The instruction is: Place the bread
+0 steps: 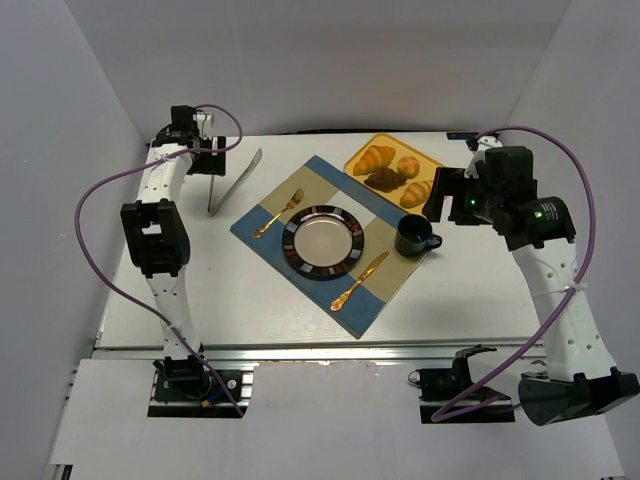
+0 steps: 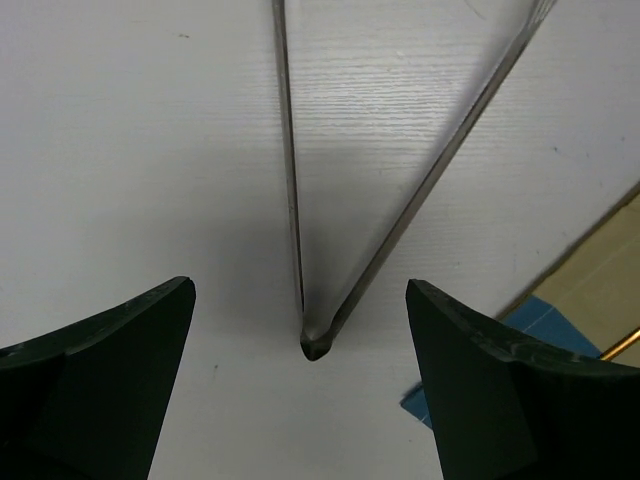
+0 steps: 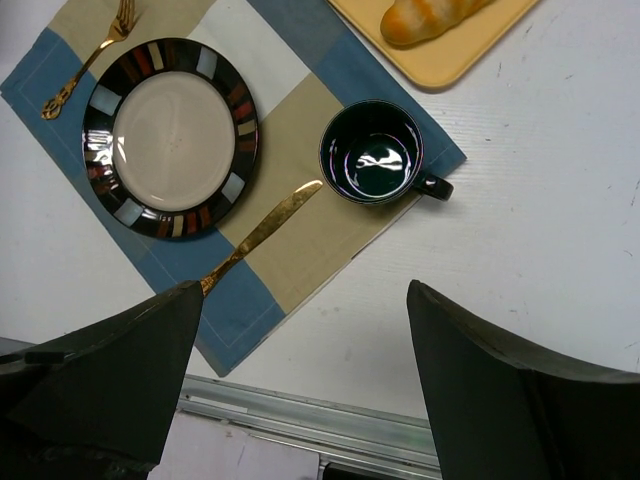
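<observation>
The bread (image 1: 385, 179) is a dark brown lumpy pastry lying on the yellow tray (image 1: 384, 141) at the back right, among golden croissants (image 1: 374, 158). My right gripper (image 1: 441, 194) hovers open and empty just right of the tray, above the dark mug (image 1: 413, 236). In the right wrist view its gripper (image 3: 303, 290) looks down on the mug (image 3: 371, 152), the plate (image 3: 170, 137) and one croissant (image 3: 430, 20); the bread is outside that view. My left gripper (image 1: 207, 162) stands open at the back left over metal tongs (image 1: 235, 182). The tongs' hinge (image 2: 315, 342) sits between the open jaws of the left gripper (image 2: 298, 290), untouched.
A blue and tan placemat (image 1: 300, 185) carries the striped-rim plate (image 1: 323, 240), a gold fork (image 1: 277, 214) and a gold knife (image 1: 360, 281). A small round bun (image 1: 408, 165) shares the tray. White walls close in the table's left, back and right sides.
</observation>
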Tool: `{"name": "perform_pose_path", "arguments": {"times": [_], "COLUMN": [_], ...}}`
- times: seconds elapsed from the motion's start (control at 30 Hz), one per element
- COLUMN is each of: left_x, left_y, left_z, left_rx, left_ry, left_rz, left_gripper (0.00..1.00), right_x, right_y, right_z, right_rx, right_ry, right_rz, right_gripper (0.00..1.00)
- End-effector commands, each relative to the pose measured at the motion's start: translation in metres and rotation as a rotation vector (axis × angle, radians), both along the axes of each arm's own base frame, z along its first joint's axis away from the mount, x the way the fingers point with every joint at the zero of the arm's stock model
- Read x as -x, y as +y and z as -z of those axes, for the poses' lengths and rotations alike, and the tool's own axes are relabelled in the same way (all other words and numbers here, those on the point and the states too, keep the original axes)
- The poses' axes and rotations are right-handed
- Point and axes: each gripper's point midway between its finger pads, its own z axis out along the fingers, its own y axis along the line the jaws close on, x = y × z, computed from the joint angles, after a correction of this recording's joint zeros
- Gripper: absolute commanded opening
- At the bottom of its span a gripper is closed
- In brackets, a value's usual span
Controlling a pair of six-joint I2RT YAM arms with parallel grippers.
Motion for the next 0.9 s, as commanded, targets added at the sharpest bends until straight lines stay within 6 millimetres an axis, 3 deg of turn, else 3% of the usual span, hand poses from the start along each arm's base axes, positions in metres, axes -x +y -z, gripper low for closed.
{"name": "perform_pose_path", "arguments": {"times": [0.0,0.13,0.4,0.87], "left_x": [-0.002,0.002,0.013,0.005], "left_y": [-0.011,-0.023,-0.021,-0.023], "left_z": [-0.016,-0.002,0.033,0.076], "left_rx": [0.023,0.062,0.032,0.037], "left_ry": [-0.022,0.017,0.107,0.135], "left_rz": [0.097,0.16,0.182,0.203], "left_gripper": [0.98,0.98,0.98,0.98], "right_x": [-0.003,-0.007,-0.01,-0.011], "right_y": [0.004,0.005,0.005,0.002], "right_z": [-0.001,0.001,0.005,0.013], "right_rx": [0.002,-0.002,0.007,0.027], "right_ry": [-0.024,-0.023,-0.018,0.009], "right_rz": [-0.033,-0.03,-0.03,-0.019], "right_gripper": [0.89,0.89,0.89,0.89]}}
